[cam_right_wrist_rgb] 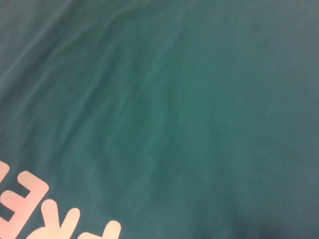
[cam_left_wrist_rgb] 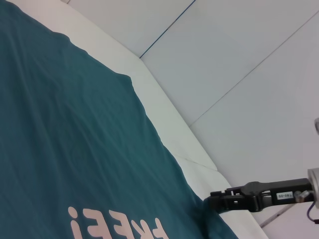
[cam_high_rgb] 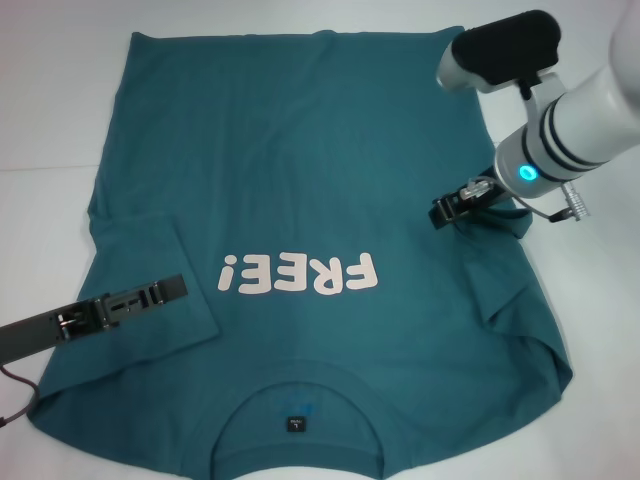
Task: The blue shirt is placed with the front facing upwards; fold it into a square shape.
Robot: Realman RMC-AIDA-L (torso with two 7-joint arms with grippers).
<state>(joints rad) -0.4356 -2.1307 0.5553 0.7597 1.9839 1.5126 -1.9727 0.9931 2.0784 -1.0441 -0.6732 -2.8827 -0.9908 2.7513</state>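
Note:
The blue shirt (cam_high_rgb: pixel 310 170) lies flat on the white table, front up, with pink "FREE!" lettering (cam_high_rgb: pixel 300 273) and the collar (cam_high_rgb: pixel 297 400) nearest me. Its left sleeve (cam_high_rgb: pixel 150 250) is folded inward over the body. My left gripper (cam_high_rgb: pixel 180 288) is raised over that folded sleeve, close to its inner edge. My right gripper (cam_high_rgb: pixel 437 212) sits at the right side of the shirt, part open at the right sleeve's cloth (cam_high_rgb: pixel 505 222), which is drawn inward and creased. The left wrist view shows the right gripper (cam_left_wrist_rgb: pixel 213 201) at the shirt's edge (cam_left_wrist_rgb: pixel 199 209). The right wrist view shows only shirt cloth (cam_right_wrist_rgb: pixel 189 99).
The white table (cam_high_rgb: pixel 50 120) shows bare around the shirt on the left, far side and right. A dark cable (cam_high_rgb: pixel 15 395) trails from the left arm at the near left. The shirt's hem (cam_high_rgb: pixel 300 35) reaches close to the table's far edge.

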